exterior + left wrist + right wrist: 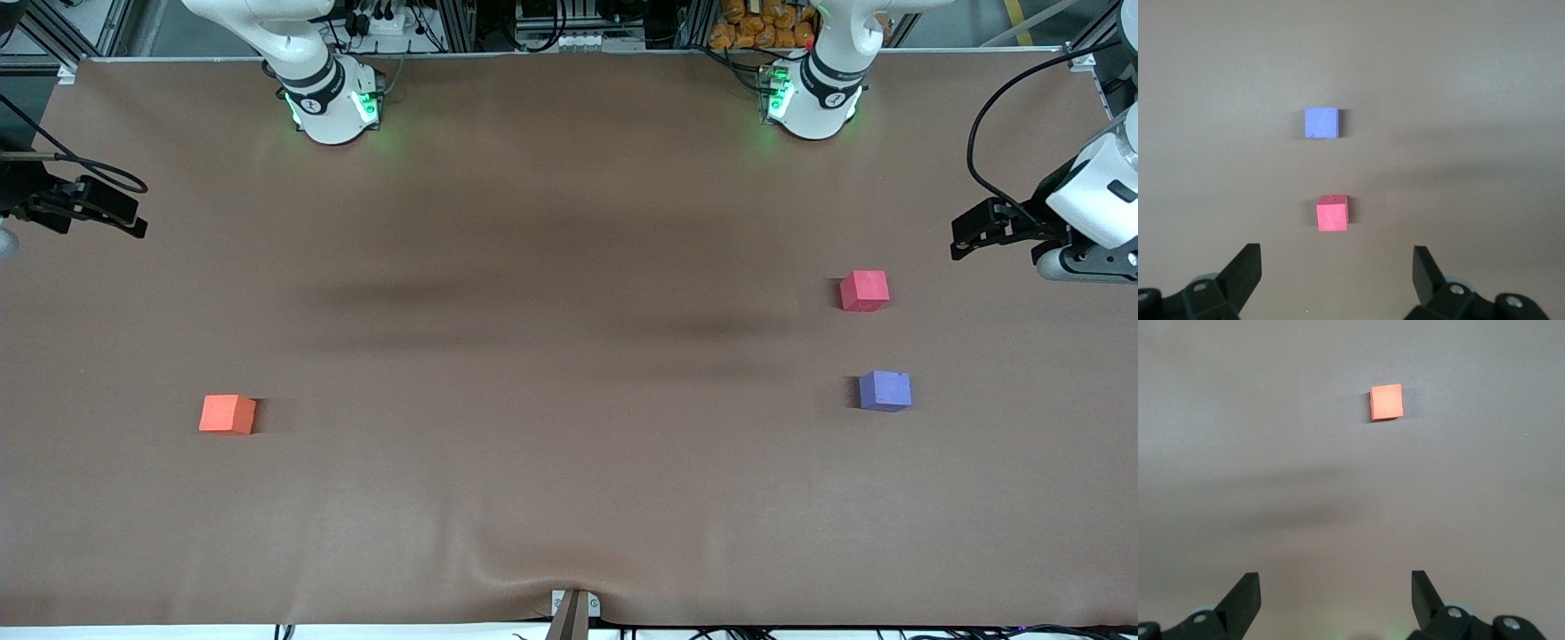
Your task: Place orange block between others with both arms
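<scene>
The orange block lies alone on the brown table toward the right arm's end. The others lie toward the left arm's end: a pinkish-red cube and a purple-blue cube, the purple one nearer the front camera, with a bare gap between them. My left gripper hangs open and empty at that end's table edge, beside the pinkish-red cube and apart from it. My right gripper hangs open and empty at the other table edge, well away from the orange block.
The two arm bases stand at the table edge farthest from the front camera. A small metal bracket sits at the nearest edge. A black cable loops above the left arm's end of the brown mat.
</scene>
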